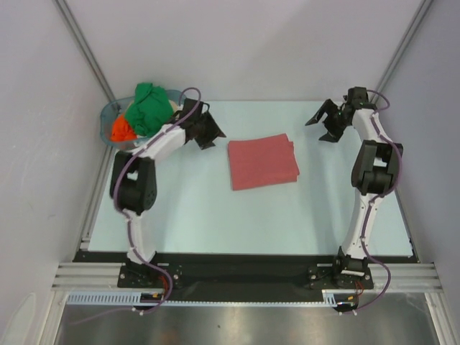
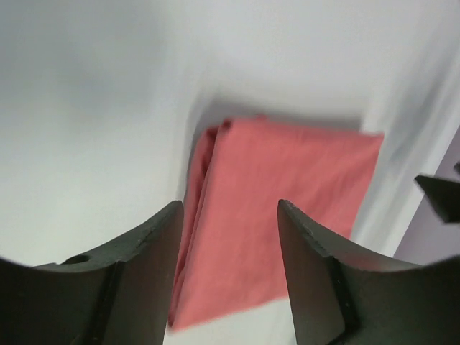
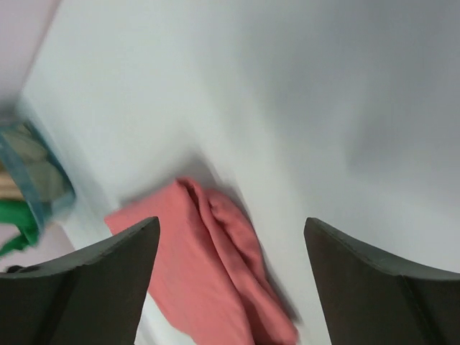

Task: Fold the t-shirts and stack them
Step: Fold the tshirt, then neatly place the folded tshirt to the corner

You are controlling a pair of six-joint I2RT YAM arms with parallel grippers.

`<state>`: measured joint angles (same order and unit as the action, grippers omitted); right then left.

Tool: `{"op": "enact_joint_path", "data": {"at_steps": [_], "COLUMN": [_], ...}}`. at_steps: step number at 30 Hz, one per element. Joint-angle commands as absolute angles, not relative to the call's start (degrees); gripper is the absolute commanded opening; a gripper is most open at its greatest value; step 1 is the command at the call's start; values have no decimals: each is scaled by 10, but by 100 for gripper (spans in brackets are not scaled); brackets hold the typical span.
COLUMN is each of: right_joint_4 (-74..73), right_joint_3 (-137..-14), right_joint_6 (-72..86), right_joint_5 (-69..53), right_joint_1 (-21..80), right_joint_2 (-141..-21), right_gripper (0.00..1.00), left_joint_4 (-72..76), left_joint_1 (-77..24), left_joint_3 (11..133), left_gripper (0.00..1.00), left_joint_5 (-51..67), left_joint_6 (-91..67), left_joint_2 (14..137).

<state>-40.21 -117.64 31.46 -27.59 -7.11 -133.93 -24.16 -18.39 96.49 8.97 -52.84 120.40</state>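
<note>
Upper left: clear blue-tinted plastic tub (image 1: 100, 122) w/ crumpled green t-shirt (image 1: 149, 108) & orange t-shirt (image 1: 121, 131). L gripper (image 1: 214, 136), jaws apart, empty, just right of tub: likely nearer arm for next pick. Centre: folded salmon-red t-shirt (image 1: 263, 162), flat, betw. grippers. Upper right: R gripper (image 1: 320, 129), jaws wide, empty.

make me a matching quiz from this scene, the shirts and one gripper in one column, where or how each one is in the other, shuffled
Things:
1. salmon-red t-shirt
2. green t-shirt
3. orange t-shirt
4. right gripper

Places or states:
A. open, holding nothing, far right
B. heaped on top in the plastic tub
C. folded flat on the table
D. peeking out low in the tub, under the heap

Pairs: 1-C, 2-B, 3-D, 4-A
</note>
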Motion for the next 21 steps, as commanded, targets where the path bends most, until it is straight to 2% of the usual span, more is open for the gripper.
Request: {"op": "enact_joint_path", "data": {"at_steps": [1, 4, 8, 15, 21], "right_joint_4": [-411, -365, -324, -304, -301], "right_joint_3": [-1090, -1000, -971, -1061, -1125], "right_joint_6": [198, 159, 99, 100, 98], "right_joint_5": [-303, -353, -420, -474, -480], "right_joint_1": [-59, -58, -59, -55, -20], "right_joint_2": [-1226, -1188, -1195, -1309, -1376], "right_gripper": [91, 93, 93, 93, 92], "left_joint_4": [-273, -258, -255, -293, -295], "left_joint_1": [-195, -207, -215, -217, -216], "left_joint_3": [879, 782, 687, 605, 564], "left_gripper": [61, 62, 64, 68, 70], "left_joint_5": [56, 90, 169, 244, 258], "left_joint_6": [-415, -394, -375, -338, -355], "left_joint_2": [1020, 909, 797, 643, 593]}}
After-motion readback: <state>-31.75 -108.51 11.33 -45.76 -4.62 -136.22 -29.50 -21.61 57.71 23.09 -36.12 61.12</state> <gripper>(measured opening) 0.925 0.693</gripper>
